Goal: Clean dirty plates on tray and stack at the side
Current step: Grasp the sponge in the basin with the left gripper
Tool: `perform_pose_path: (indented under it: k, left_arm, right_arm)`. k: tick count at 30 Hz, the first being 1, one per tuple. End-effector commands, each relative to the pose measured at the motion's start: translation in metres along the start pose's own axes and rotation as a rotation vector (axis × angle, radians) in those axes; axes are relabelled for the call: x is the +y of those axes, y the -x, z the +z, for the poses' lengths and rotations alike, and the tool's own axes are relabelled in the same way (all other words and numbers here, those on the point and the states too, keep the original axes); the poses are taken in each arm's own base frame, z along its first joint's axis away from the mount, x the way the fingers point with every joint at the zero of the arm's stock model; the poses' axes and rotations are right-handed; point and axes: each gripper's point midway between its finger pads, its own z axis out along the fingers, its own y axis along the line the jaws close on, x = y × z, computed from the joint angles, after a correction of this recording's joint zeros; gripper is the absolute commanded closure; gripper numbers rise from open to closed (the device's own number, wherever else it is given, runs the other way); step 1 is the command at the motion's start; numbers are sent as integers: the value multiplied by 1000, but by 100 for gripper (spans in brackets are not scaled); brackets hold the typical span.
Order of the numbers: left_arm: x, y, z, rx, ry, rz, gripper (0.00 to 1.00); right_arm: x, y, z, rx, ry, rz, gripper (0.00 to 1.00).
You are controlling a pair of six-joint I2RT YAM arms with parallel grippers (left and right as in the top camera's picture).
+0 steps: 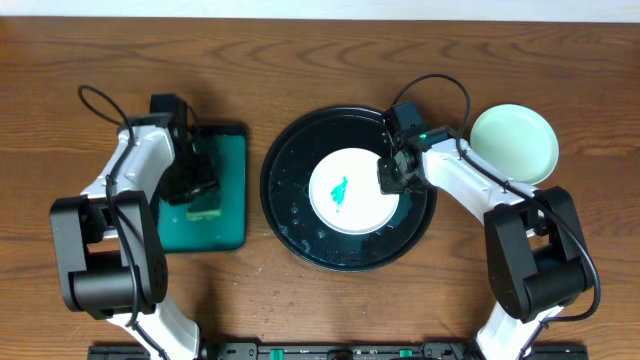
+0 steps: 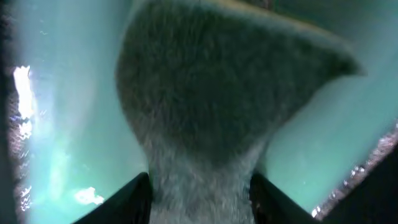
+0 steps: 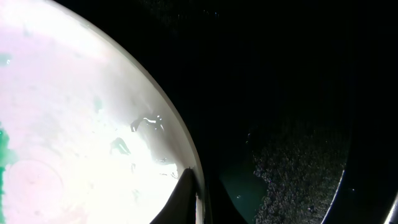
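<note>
The dirty plate (image 1: 345, 190), marked with 1 green smear, was seen in the middle of the black tray (image 1: 285, 200). Its right rim was pinched by the closed right gripper (image 1: 388, 180). A sponge (image 2: 211, 112) was clamped in the left gripper (image 1: 198, 195) over the green tray (image 1: 228, 170).

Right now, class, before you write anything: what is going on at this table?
The left claw grips a sponge over the green tray. The right claw is shut on the right rim of the dirty plate, which lies in the black tray with a green smear on it. A clean-looking mint plate sits on the table beside the black tray.
</note>
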Motion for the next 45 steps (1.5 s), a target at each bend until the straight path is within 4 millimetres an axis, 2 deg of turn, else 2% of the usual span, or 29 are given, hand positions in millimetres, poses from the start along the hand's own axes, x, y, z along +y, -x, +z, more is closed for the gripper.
perform_pose_path:
  k: [1, 3, 4, 7, 9, 12, 15, 20, 25, 31, 34, 41, 43, 45]
  left_arm:
    - [-6, -10, 9, 24, -45, 38, 57]
    - [-7, -9, 9, 19, -46, 39, 73]
    - [-7, -8, 9, 16, -47, 39, 78]
    - [-8, -6, 8, 7, -51, 40, 79]
    - [-9, -4, 5, -5, -56, 41, 93]
    - [-13, 4, -11, -57, -71, 47, 93]
    - [-17, 10, -37, -135, -92, 56, 93]
    - [-29, 11, -92, -306, -124, 159, 93]
    - [-37, 11, -140, -497, -67, 229, 93]
    - [-42, 7, -182, -670, 12, 265, 93]
    - [-43, 4, -195, -725, 46, 277, 93]
    - [-43, 2, -198, -735, 60, 282, 93]
    - [-41, 2, -191, -709, 62, 259, 93]
    - [-36, 0, -176, -648, 72, 204, 93]
  right_arm:
    - [-1, -16, 21, 65, -17, 12, 99]
    - [-1, -16, 21, 65, -17, 12, 99]
    - [-1, -16, 21, 65, -17, 12, 99]
    - [0, -16, 21, 67, -10, 12, 99]
    - [1, -16, 21, 69, -6, 12, 99]
    - [3, -17, 21, 72, 4, 13, 99]
    - [3, -17, 21, 72, 4, 13, 99]
    - [3, -17, 21, 72, 4, 12, 99]
    - [3, -16, 21, 70, 8, 13, 99]
    - [3, -16, 21, 70, 8, 13, 99]
    - [3, -16, 21, 70, 8, 13, 99]
    - [3, -16, 21, 70, 8, 13, 99]
    - [4, -16, 21, 70, 8, 13, 99]
    - [4, -16, 21, 70, 9, 13, 99]
